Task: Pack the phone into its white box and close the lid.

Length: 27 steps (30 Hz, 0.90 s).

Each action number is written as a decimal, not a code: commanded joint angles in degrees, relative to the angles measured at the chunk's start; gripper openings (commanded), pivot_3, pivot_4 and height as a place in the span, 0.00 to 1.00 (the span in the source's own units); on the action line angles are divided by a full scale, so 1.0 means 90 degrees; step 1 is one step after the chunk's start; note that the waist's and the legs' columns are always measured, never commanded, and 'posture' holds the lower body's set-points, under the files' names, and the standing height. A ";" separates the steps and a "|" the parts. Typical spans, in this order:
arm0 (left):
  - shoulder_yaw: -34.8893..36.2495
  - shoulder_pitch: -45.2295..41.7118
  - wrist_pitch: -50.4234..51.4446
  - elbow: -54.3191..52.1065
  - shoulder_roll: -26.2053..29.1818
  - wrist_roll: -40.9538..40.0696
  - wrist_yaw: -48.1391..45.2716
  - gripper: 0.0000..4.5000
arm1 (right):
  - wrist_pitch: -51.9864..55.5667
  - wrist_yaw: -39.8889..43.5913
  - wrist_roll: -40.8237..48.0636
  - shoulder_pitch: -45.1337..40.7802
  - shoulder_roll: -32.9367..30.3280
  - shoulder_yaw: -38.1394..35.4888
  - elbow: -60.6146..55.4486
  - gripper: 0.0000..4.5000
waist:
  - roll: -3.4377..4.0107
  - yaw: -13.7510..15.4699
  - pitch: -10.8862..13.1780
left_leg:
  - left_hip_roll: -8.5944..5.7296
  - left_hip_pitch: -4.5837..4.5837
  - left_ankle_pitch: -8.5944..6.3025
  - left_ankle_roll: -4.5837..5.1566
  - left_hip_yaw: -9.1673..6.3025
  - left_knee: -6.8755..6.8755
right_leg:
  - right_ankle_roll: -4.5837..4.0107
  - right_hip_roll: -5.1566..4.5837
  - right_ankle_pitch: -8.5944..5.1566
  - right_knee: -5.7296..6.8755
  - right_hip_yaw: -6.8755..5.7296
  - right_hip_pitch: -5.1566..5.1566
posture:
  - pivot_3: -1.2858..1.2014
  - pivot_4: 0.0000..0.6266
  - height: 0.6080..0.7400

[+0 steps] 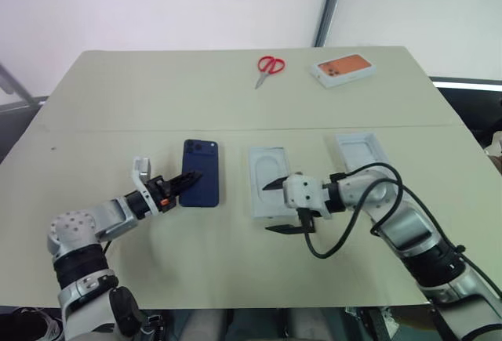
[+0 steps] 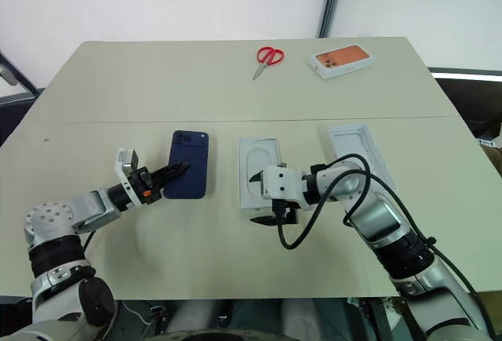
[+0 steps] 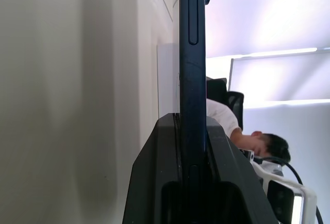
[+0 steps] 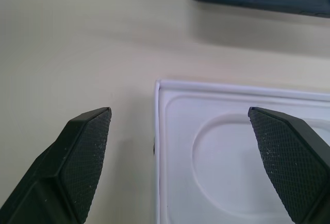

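Observation:
The dark navy phone [image 1: 201, 170] is at the table's middle left, with a shadow under it in the right wrist view. My left gripper [image 1: 192, 178] is shut on its near left edge, and the phone [image 3: 192, 54] is held flat between the fingers. To its right lies the white box [image 1: 255, 188], its inside covered by a flat white insert [image 4: 242, 157] with an oval outline. My right gripper [image 1: 267, 208] hangs open over the box's near left corner, holding nothing. The lid [image 1: 361, 153] lies further right, white inside up.
Red-handled scissors [image 1: 270, 67] and a white box with an orange phone picture [image 1: 343, 68] lie at the far side of the table. A person [image 3: 260, 142] is beyond the table in the left wrist view. A black cable [image 1: 345, 231] loops off my right arm.

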 commanded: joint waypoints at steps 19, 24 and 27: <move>-0.0325 -0.0048 -0.0120 -0.0485 -0.0065 -0.0332 0.0030 0.00 | -0.0328 -0.0279 -0.0447 0.0133 0.0033 0.0128 0.0500 0.17 | -0.0008 -0.0015 -0.0004 | 0.0004 0.0006 0.0001 -0.0001 -0.0002 0.0002 | -0.0001 0.0005 0.0001 0.0000 -0.0001 0.0008 | 0.52 0.24 1.00; -0.0299 -0.0036 -0.0096 -0.0525 -0.0029 -0.0378 0.0038 0.00 | -0.0029 -0.0285 -0.0198 0.0261 0.0154 0.0055 0.0254 0.17 | -0.0008 -0.0009 -0.0004 | 0.0004 0.0006 0.0001 -0.0002 -0.0002 0.0002 | -0.0001 0.0005 0.0001 0.0000 0.0000 0.0008 | 0.52 0.24 1.00; -0.0261 -0.0090 -0.0088 -0.0495 0.0026 -0.0398 0.0057 0.00 | 0.0384 -0.0307 -0.0038 0.0394 0.0282 0.0066 -0.0085 0.17 | -0.0008 -0.0013 -0.0004 | 0.0005 0.0006 0.0001 -0.0002 -0.0003 0.0002 | -0.0001 0.0005 0.0001 0.0000 0.0000 0.0007 | 0.52 0.24 1.00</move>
